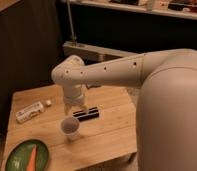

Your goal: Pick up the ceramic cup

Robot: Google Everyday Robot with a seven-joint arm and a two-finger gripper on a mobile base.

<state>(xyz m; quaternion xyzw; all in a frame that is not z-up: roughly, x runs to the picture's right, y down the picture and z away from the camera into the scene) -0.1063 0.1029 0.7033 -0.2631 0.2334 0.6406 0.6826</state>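
The ceramic cup is small and white with a greyish inside. It stands upright on the wooden table, near the front middle. My arm reaches in from the right and bends down over the table. The gripper hangs just behind and right of the cup, well above the tabletop. Its two light fingers lie side by side with a gap between them, open and with nothing in them. The cup stands free of the gripper.
A bottle with a white label lies at the table's left, with its white cap on. A green plate with an orange carrot sits at the front left corner. My large arm body fills the right side.
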